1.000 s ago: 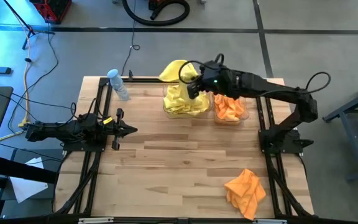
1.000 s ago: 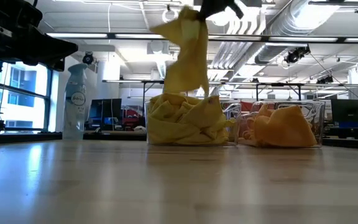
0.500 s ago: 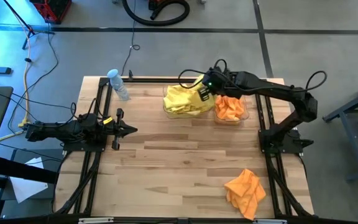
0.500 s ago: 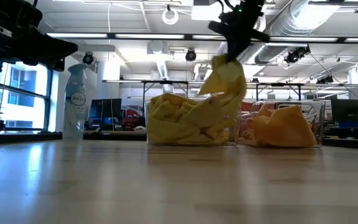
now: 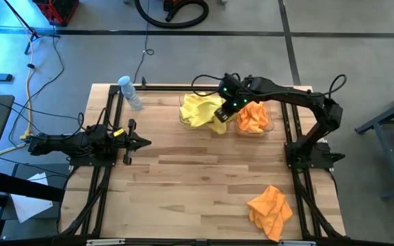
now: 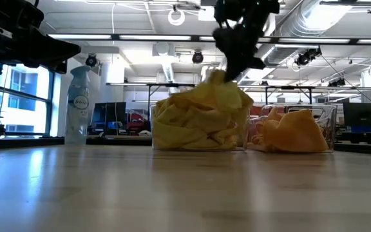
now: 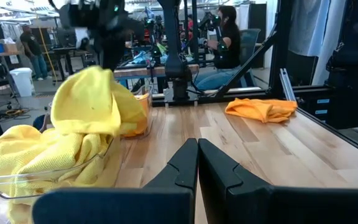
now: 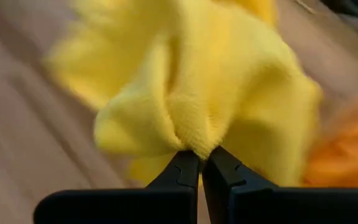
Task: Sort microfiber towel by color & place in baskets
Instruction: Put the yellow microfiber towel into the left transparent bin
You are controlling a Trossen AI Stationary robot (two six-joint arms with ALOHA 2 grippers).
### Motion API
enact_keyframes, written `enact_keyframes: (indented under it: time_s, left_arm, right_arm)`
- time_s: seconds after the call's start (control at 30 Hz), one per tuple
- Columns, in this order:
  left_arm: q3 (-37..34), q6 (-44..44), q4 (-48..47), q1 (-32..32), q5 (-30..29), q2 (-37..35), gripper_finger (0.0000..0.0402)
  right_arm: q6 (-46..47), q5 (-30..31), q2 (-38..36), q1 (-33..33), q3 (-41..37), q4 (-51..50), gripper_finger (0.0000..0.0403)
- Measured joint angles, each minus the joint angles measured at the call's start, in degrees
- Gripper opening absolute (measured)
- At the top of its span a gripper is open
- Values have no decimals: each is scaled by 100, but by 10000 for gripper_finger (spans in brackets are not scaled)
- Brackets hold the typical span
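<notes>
My right gripper [image 5: 224,108] is shut on a bright yellow towel [image 5: 214,117] over the right end of the left basket [image 5: 182,120]. That basket holds a rumpled yellow pile [image 6: 192,122]. The held towel bunches below the gripper [image 6: 235,67] on top of the pile. The right basket [image 5: 271,124] holds orange towels [image 5: 253,117]. One orange towel [image 5: 270,210] lies flat on the table near its near right corner. My left gripper [image 5: 146,143] waits shut at the table's left side, level above the wood. My right gripper pinches a gathered fold of the yellow towel [image 8: 194,140] between its two fingers, coming from above and pointing down. The cloth spreads out slack below the fingers [image 6: 232,55]. Its lower part [image 6: 218,100] rests on the yellow pile in the left basket.
A clear spray bottle with a pale blue cap [image 5: 130,92] stands at the far left corner of the table. The two baskets sit side by side at the far edge. Bare wood lies across the middle and near left. Black frame rails [image 5: 100,184] run along both sides.
My right gripper has come down toward the left basket and a little toward the near edge, staying shut on the yellow towel. The towel hung long below the gripper a second ago; now its lower part has sunk and bunched onto the yellow pile.
</notes>
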Motion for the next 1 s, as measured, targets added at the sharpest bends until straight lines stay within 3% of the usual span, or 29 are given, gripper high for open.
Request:
enact_keyframes:
  time_s: [0.17,0.3,0.43,0.57,1.0]
  left_arm:
    - [0,1,-3,0,-2,2,0]
    - [0,1,-1,0,-4,0,0]
    - [0,1,0,0,-13,2,0]
    - [0,0,1,0,-16,0,0]
    - [0,1,0,0,-15,2,0]
  right_arm:
    - [-312,912,176,-282,-2,-664,0]
    - [-1306,1436,176,-208,-2,-25,0]
    - [-2312,1162,186,-142,2,597,0]
    - [-2841,772,393,-157,4,353,0]
    - [-3165,561,1843,-285,4,266,0]
